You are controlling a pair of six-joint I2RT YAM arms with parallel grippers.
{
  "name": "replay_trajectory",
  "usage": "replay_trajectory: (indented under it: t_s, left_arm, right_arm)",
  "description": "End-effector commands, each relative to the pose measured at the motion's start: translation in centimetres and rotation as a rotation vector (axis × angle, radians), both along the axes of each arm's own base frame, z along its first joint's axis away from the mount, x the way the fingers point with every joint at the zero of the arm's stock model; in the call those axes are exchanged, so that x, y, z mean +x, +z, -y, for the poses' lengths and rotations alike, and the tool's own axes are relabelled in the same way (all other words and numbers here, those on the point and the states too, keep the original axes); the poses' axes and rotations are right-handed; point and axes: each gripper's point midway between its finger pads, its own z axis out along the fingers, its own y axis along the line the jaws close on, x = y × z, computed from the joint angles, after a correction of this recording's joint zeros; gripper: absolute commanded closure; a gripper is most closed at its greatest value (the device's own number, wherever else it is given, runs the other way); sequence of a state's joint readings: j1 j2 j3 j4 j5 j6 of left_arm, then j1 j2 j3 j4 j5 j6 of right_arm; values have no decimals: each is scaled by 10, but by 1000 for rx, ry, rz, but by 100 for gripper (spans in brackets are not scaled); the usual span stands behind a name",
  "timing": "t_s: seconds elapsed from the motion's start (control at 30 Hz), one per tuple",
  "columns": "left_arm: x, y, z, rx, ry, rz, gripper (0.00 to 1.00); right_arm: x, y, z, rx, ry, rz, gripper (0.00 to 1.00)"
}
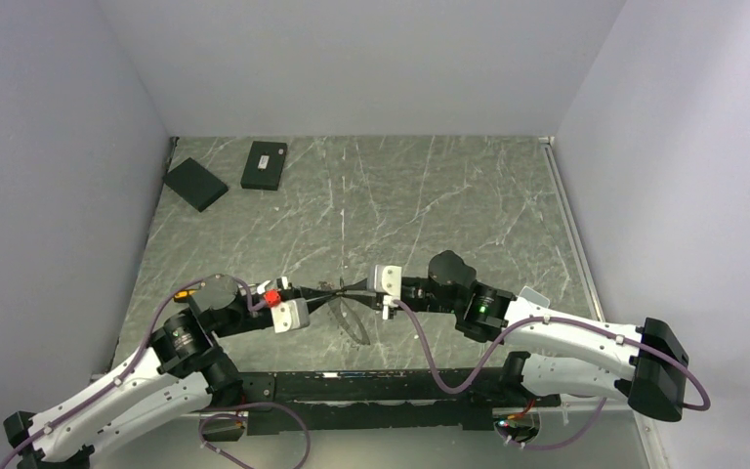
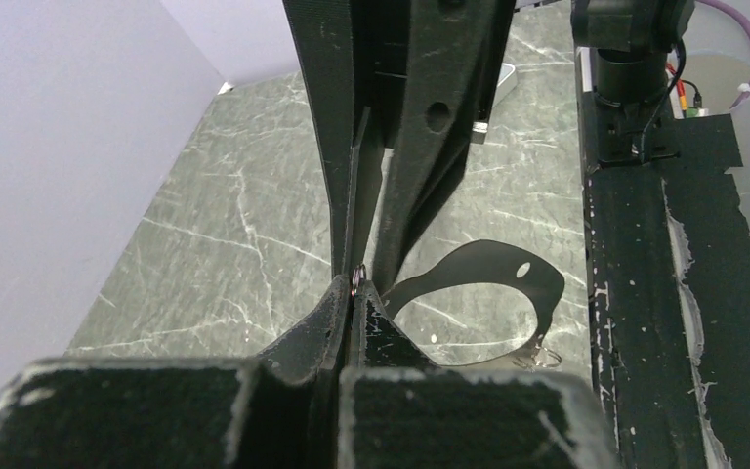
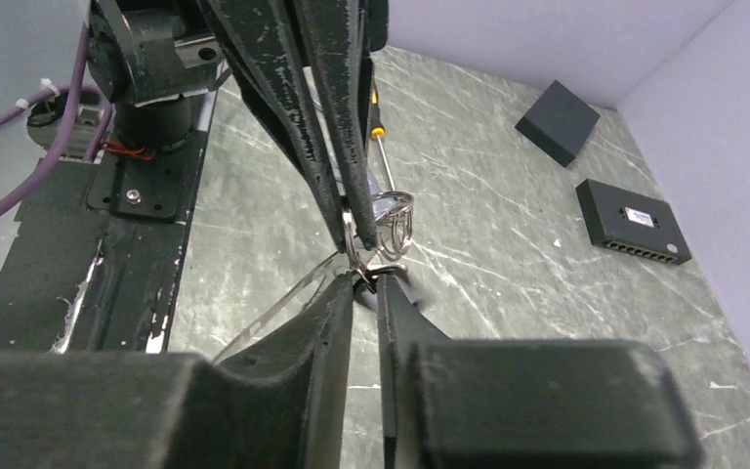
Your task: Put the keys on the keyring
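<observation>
1. My left claw (image 2: 355,293) is pressed almost together, and a tiny metal loop shows right at its tips.
2. My right claw (image 3: 366,286) is drawn in to a narrow slit and nips wire at its tips. The two claws meet tip to tip above the middle of the worktop (image 1: 430,205).
3. The keyring (image 3: 392,221) is up in the air at that meeting point. It shows as a few thin wire loops just beside the left claw's fingers and touches nothing below.
4. I cannot pick out a single one of the keys as a flat blade, so I cannot say which claw has a key and which has the ring.
5. My reading is that we are mid-threading, with the metal parts brought together and neither claw released. I cannot count how many keys are on or left.
6. The worktop is dark green stone-look with pale veins, and a black strip (image 2: 645,293) with worn tape runs along the near edge.
7. Two black boxes (image 1: 195,183) (image 1: 265,164) sit at the far left corner, well apart from the claws.
8. Plain pale walls (image 1: 352,59) close in three sides.
</observation>
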State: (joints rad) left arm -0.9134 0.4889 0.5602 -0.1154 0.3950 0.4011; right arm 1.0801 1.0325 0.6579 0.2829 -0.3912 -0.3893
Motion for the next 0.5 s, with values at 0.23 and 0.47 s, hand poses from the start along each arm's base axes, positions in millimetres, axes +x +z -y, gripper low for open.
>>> replay_trajectory:
  t_s: [0.23,0.47]
  left_arm:
    - [-5,33,11,-171,-54,50,100]
    - [-10,54,20,-330,-104,72,100]
  right_arm:
    - [3,25,-5,78,2,26,100]
    - [4,35,-3,119,-13,43,100]
